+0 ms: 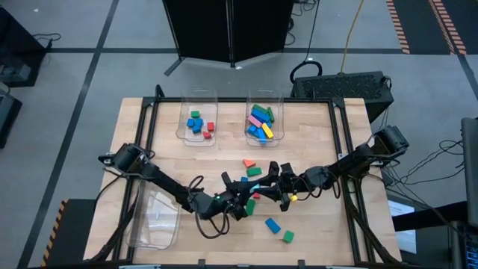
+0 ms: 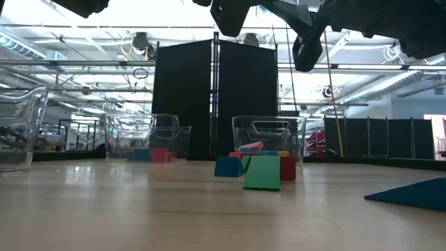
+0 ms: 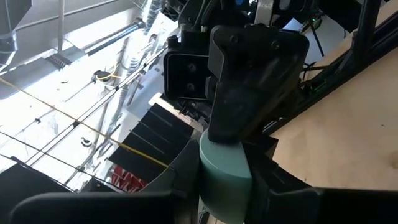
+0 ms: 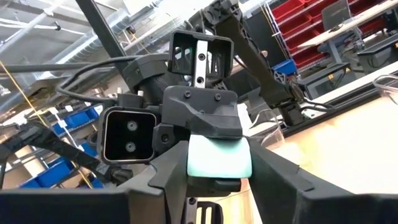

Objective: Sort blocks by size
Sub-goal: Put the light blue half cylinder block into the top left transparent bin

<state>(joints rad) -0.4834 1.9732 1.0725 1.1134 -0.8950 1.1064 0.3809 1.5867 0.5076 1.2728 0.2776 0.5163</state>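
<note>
Blocks: one pale cyan block (image 4: pixel 219 157) sits between both my claws, mid-air over the desk (image 1: pixel 321 224), looks like a handover. Right claw (image 4: pixel 217 168) has it pinched between its two fingers, partly open to the block's width. Left claw (image 3: pixel 225 171) meets it head-on from the opposite side, fingers around the same block, closing; can't tell if it's gripping yet. Both claws tip-to-tip, so neither arm is nearer. Block's long axis appears to run along the line between the two claws; that decides who lets go and which way it pulls out.

Just beyond the claws on the desk: loose blocks, green (image 2: pixel 262 172), blue (image 2: pixel 228 166), red (image 2: pixel 288 168). More (image 1: pixel 272 226) lie on the near side of the claws.

Far from the claws: two clear bins (image 1: pixel 196 134) holding sorted blocks. A third bin (image 1: pixel 153 217) sits beside my left arm.
</note>
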